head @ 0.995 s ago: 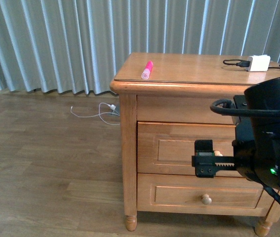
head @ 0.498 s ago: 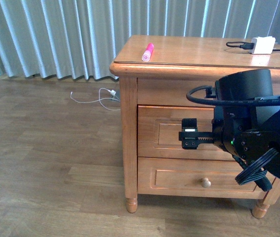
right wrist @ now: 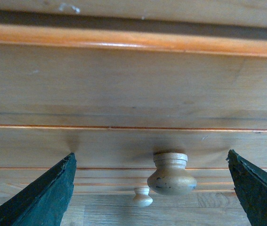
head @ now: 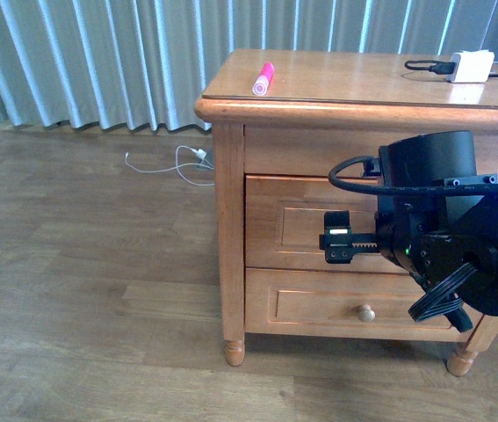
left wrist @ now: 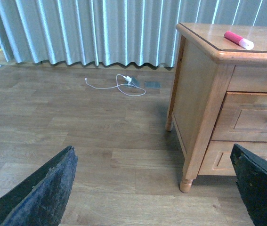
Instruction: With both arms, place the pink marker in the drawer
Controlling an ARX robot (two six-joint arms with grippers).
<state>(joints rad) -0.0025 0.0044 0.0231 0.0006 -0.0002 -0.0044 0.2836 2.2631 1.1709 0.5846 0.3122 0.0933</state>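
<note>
Reaching the right arm point(head: 442, 233) level at the drawer point(head: 297, 224), jaws spread wide on either side of its pale knob point(right wrist: 171, 173), touching neither side. Hanging the left jaws parted wide above the floor point(left wrist: 76, 122). Leaving the pink marker point(head: 263, 78) lying on the worktop point(head: 363, 79) near its left edge.
</note>
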